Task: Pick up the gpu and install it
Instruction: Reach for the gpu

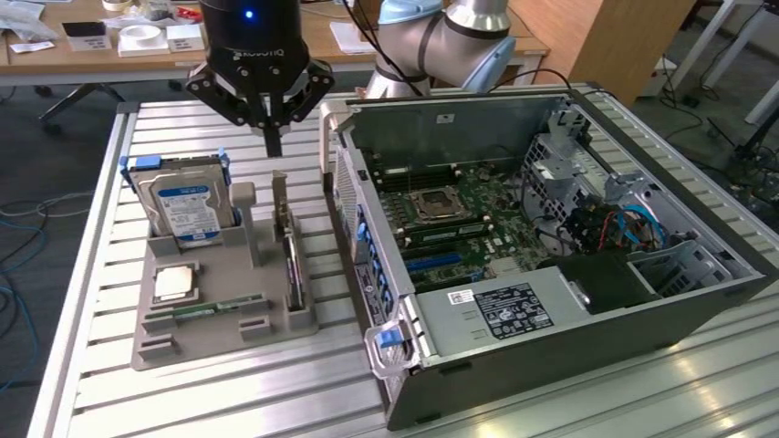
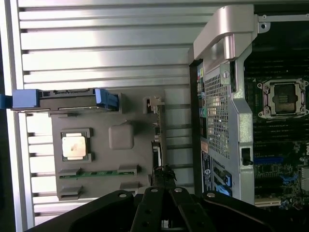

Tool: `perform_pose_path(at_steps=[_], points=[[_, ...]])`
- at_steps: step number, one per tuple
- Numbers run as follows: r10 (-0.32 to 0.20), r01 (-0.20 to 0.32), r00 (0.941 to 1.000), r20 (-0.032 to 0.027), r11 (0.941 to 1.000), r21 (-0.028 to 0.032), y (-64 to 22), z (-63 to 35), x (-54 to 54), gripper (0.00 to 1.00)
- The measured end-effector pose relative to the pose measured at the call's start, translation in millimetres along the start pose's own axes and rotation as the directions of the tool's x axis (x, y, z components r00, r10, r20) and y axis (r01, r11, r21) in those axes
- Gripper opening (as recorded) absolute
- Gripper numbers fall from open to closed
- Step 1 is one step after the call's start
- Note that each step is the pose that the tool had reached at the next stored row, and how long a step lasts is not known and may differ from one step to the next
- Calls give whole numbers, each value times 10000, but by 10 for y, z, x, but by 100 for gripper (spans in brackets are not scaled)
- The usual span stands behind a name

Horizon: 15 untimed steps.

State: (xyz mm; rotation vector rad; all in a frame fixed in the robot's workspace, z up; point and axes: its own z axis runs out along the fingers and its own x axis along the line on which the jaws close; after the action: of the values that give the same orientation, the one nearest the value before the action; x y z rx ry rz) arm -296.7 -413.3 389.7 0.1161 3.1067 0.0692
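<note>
The gripper (image 1: pixel 273 146) hangs in the upper left of the exterior view with its fingers pressed together and nothing between them. We see its tips pointing straight down, just above the gpu (image 1: pixel 292 265) and clear of it. The gpu stands on edge in a slot along the right side of the gray holder (image 1: pixel 213 351), left of centre in the frame, with its silver bracket at the far end, under the tips. In the wrist view, the gripper (image 2: pixel 164 176) lines up with the thin edge of the gpu (image 2: pixel 158 135). The holder lies on the slatted metal table (image 1: pixel 219 401). It also carries a hard drive (image 1: pixel 182 205), upright at its far left corner, a CPU (image 1: pixel 174 283) lying flat in front of the drive, and a RAM stick (image 1: pixel 219 306) standing on its long edge toward the near edge. Just beside the holder, on the exterior view's right, the case (image 1: pixel 548 374) lies on its side with the panel off. We see the motherboard (image 1: pixel 469 214) exposed inside it, at the centre of the frame. The gpu is not installed in the case.
</note>
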Motion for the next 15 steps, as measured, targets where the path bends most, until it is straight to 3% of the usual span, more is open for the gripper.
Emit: perform_pose_path(at_steps=[15], points=[[0,0,10000,-1,10000,1,-47,-2,-3,11]])
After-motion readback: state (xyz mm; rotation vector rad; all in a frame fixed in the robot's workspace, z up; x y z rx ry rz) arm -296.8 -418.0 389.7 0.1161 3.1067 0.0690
